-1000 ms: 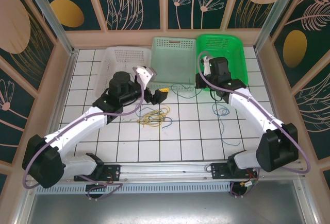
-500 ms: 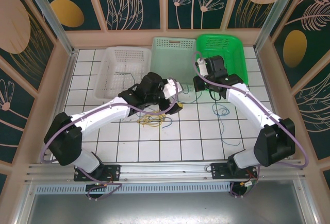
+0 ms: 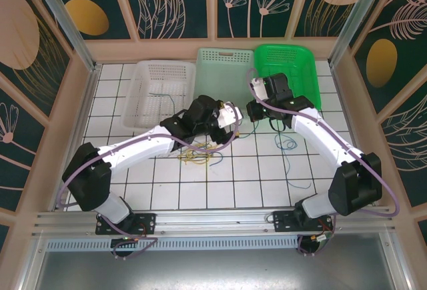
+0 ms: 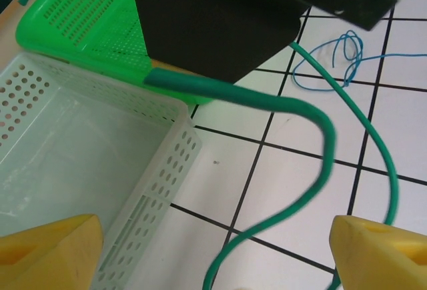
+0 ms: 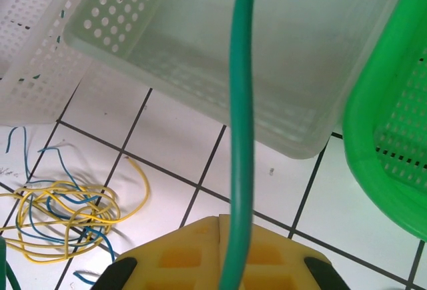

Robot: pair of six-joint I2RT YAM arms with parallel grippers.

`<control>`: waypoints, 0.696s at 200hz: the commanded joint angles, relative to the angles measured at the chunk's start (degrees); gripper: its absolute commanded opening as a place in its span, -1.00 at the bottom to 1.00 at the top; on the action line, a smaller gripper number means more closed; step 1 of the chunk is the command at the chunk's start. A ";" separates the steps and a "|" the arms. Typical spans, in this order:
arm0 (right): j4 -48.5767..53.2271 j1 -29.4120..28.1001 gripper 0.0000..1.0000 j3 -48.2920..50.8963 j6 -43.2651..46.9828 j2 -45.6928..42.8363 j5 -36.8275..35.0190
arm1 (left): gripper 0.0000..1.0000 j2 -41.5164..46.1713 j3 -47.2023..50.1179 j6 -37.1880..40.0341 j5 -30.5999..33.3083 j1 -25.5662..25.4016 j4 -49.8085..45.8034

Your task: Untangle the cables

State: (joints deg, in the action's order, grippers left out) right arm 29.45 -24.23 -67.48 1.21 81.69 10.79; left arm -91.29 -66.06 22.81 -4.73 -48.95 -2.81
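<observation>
cables: thin yellow, blue and green wires on the white tiled desk; the job reads as partly done. green cable: lifted out toward 12 o'clock and pinched in the fully closed right end effector in front of the pale basket. its slack loops down between the fingers of the left end effector, which stand wide apart and grip nothing. whether its far tail is clear of the heap cannot be told. loose blue cable: lies alone at 3 o'clock of the heap, apparently free. a short blue strand seems to lie in the white basket at 11 o'clock. left to do: the yellow-and-blue heap at the desk's centre, with strands looped through one another and nothing gripping them. surroundings: the green basket at 1 o'clock, touching the pale one. in the way: the two end effectors sit near each other over the same green span, with basket walls just beside them, so a careless pull could snag a rim or drag the slack back across the heap.
</observation>
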 commanded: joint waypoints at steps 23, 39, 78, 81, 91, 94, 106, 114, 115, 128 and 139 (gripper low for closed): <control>0.53 -1.08 -1.00 -0.92 1.38 -0.44 2.32 | 0.47 -2.56 -2.22 0.89 1.98 -0.68 1.89; 0.38 -1.08 -1.00 -0.39 1.16 -0.87 2.27 | 0.25 -3.31 -2.79 0.21 2.09 -0.68 2.60; -1.76 -1.08 -1.00 1.78 -0.01 -3.19 1.86 | -0.47 -3.87 -3.11 -3.67 3.68 -0.64 5.11; -2.04 -1.08 -1.00 2.01 -0.21 -3.35 1.56 | -0.52 -3.75 -2.89 -4.08 4.05 -0.70 5.62; -2.99 -1.11 -1.00 2.80 -0.87 -4.17 0.35 | -0.65 -3.03 -1.83 -5.89 5.79 -0.70 7.63; -3.38 -1.01 -1.00 3.06 -1.16 -4.42 -0.01 | -0.70 -2.77 -1.34 -6.44 6.54 -0.71 8.37; -5.36 -0.76 -1.00 4.49 -2.49 -5.76 -0.84 | -0.94 -1.58 0.59 -8.98 9.29 -0.60 11.37; -7.14 -0.36 -1.00 5.70 -3.72 -6.84 -1.20 | -1.00 -0.53 2.13 -10.84 11.54 -0.60 13.91; -7.40 -0.33 -1.00 5.87 -3.92 -6.95 -1.25 | -1.00 -0.41 2.41 -11.15 11.83 -0.61 14.21; -11.02 0.50 -1.00 8.10 -6.68 -8.71 -2.05 | -1.00 1.44 5.17 -14.71 15.49 -0.54 18.50; -14.97 1.38 -1.00 10.77 -9.43 -10.59 -2.84 | -1.00 3.06 7.42 -18.58 18.34 -0.60 22.40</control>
State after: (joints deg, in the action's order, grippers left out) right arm 23.55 -24.45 -60.97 -2.11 75.31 10.48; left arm -92.71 -62.63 13.32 5.28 -49.30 8.73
